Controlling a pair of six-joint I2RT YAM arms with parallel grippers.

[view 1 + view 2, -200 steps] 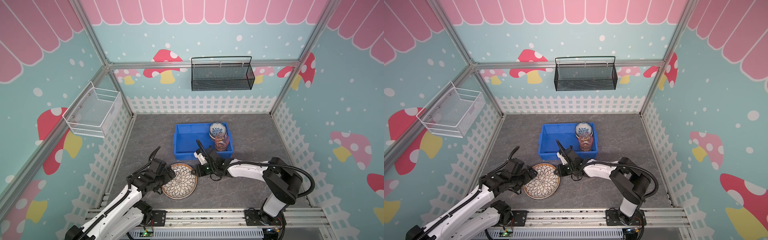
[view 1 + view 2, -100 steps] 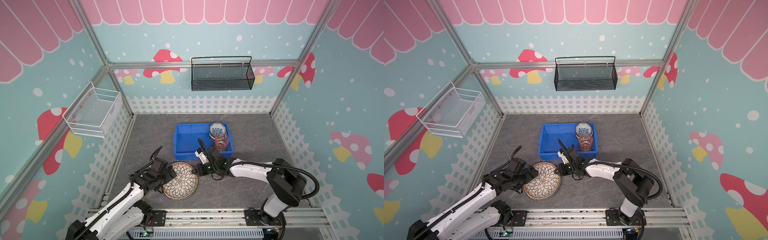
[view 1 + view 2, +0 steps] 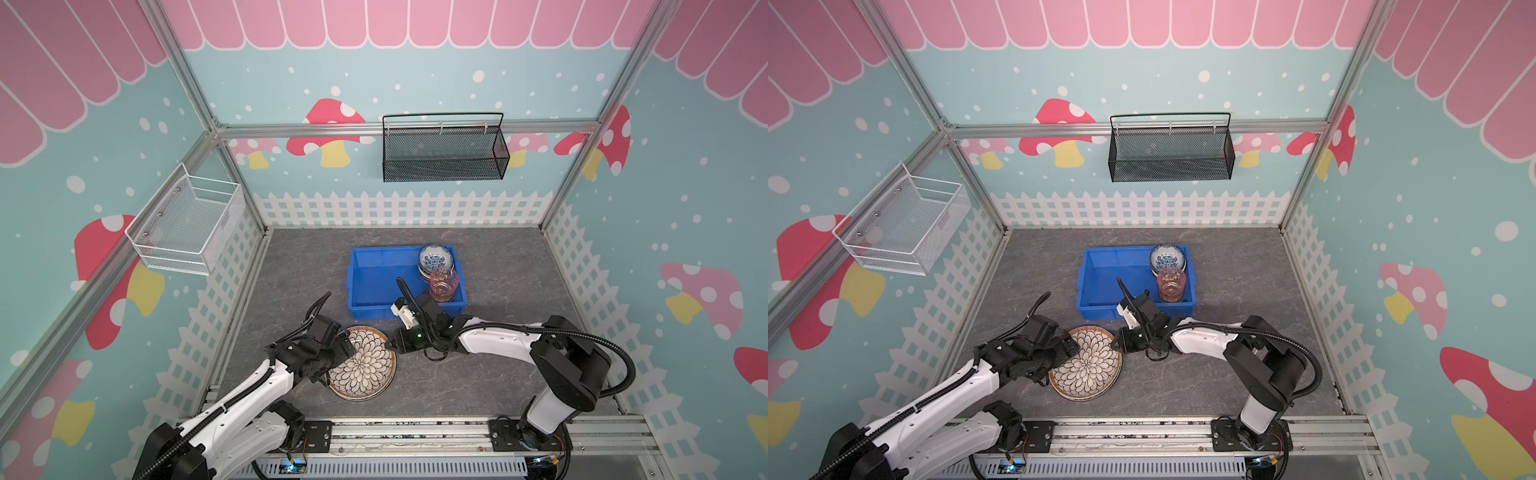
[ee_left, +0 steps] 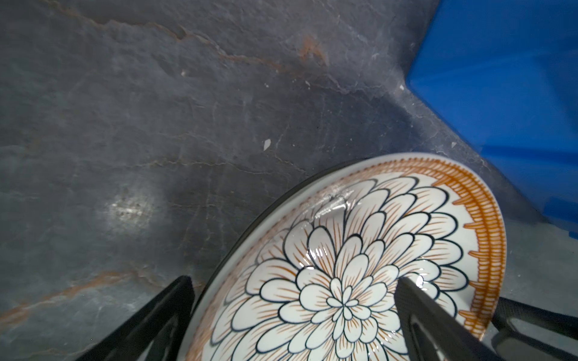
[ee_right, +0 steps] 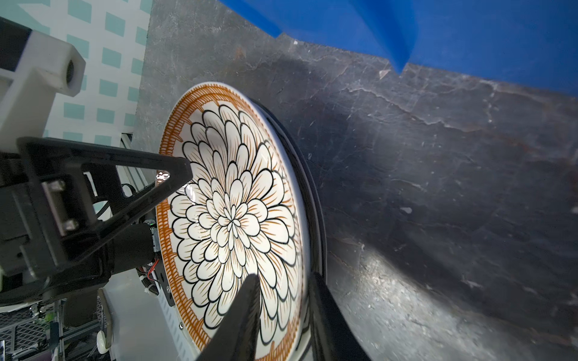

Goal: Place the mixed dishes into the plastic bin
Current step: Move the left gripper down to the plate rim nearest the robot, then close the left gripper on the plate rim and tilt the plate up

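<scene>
Right wrist view: right gripper (image 5: 283, 276) jaws narrowed astride petal plate (image 5: 237, 203) rim, firm pinch unclear. Left gripper (image 4: 294, 281) gaping wide, straddling opposite edge, holding nothing. Petal plate on table just beside blue bin (image 3: 386, 250); bowl (image 3: 435, 259), pink cup (image 3: 444, 282) already inside. Petal plate left to go, I reckon.

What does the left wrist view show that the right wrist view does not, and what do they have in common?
Only the left wrist view: both fingers of the left gripper, spread wide, one over the pattern of the petal plate, one outside its rim. Only the right wrist view: the two fingers of the right gripper straddling the plate's rim, the fence-printed wall, and the left gripper's body seen from across the plate. Both: the plate, part of the blue bin and the grey table.
</scene>
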